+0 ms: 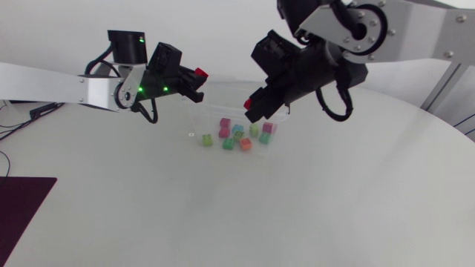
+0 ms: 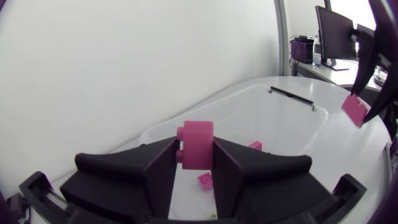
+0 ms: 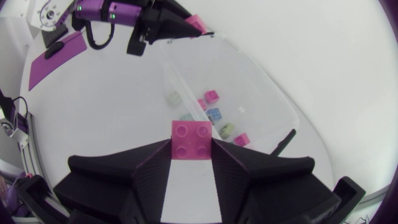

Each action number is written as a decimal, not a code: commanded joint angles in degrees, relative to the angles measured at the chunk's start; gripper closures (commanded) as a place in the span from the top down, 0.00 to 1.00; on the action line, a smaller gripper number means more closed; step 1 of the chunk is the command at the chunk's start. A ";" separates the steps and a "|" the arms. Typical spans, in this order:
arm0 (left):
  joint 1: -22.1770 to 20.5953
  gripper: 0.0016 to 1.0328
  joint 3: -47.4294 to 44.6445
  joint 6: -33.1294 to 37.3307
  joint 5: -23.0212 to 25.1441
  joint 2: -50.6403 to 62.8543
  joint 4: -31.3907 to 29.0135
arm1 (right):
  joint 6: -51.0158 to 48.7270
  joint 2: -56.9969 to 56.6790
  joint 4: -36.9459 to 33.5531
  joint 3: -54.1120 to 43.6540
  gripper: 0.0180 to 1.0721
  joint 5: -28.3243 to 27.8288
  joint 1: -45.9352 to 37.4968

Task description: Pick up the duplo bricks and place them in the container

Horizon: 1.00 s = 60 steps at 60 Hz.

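Observation:
A clear plastic container [image 1: 215, 113] stands mid-table with several coloured duplo bricks [image 1: 246, 144] lying in it. Above its left end my left gripper [image 1: 194, 83] is shut on a magenta brick [image 2: 196, 144], clamped between both fingers. My right gripper [image 1: 252, 105] hangs over the container's far right part, shut on a second magenta brick [image 3: 191, 140] with its studs facing the camera. In the left wrist view the container [image 2: 236, 99] lies ahead of the gripper [image 2: 194, 155], with a pink brick [image 2: 204, 180] on its floor. In the right wrist view the container [image 3: 249, 68] lies below that gripper [image 3: 191, 149].
A dark purple mat [image 1: 22, 208] lies at the table's near left corner and shows again as the mat [image 3: 59, 53] beyond my left arm. The white table [image 1: 297, 208] curves away at the right edge.

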 commanded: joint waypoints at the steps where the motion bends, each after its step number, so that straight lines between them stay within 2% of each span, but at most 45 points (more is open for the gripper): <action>1: -0.92 0.64 4.19 -1.68 -1.53 4.15 0.51 | 1.35 -1.84 1.69 -0.22 0.32 -0.17 -1.75; 2: -1.01 0.74 4.81 -1.68 -2.15 4.68 0.33 | 1.53 -2.02 2.22 0.05 0.32 -0.26 -2.10; 3: -1.19 0.79 5.16 -1.68 -2.68 5.03 0.25 | 1.61 -2.10 2.57 0.13 0.32 -0.26 -2.37; 8: -1.45 0.96 6.65 -1.68 -4.08 6.00 -1.16 | 1.61 -2.02 4.59 0.57 0.32 -0.61 -3.77; 17: -1.54 0.96 6.21 -2.11 -5.31 4.06 -4.76 | 1.00 0.53 8.81 0.93 0.32 -1.67 -5.53; 36: 1.54 0.96 -10.31 -2.03 -5.49 -15.10 -3.36 | 0.38 11.08 18.13 3.30 0.34 -1.05 -6.50; 43: 2.68 0.96 -16.20 -1.59 -5.84 -22.39 -2.39 | 0.30 13.54 19.80 4.09 0.47 -0.44 -6.94; 46: 3.12 0.96 -18.57 -1.50 -6.72 -26.00 -2.39 | -0.23 14.16 20.85 4.09 0.58 0.27 -6.94; 51: 4.26 0.96 -21.91 -1.59 -7.07 -30.92 -3.00 | -0.41 15.47 21.21 4.71 0.86 1.06 -7.02; 55: 4.96 0.96 -25.34 -1.50 -7.69 -34.87 -3.18 | -0.32 15.30 21.91 4.18 0.92 2.11 -7.38; 60: 6.02 0.96 -29.21 -1.59 -8.83 -39.27 -2.74 | -0.41 12.92 24.90 1.54 0.95 3.34 -7.64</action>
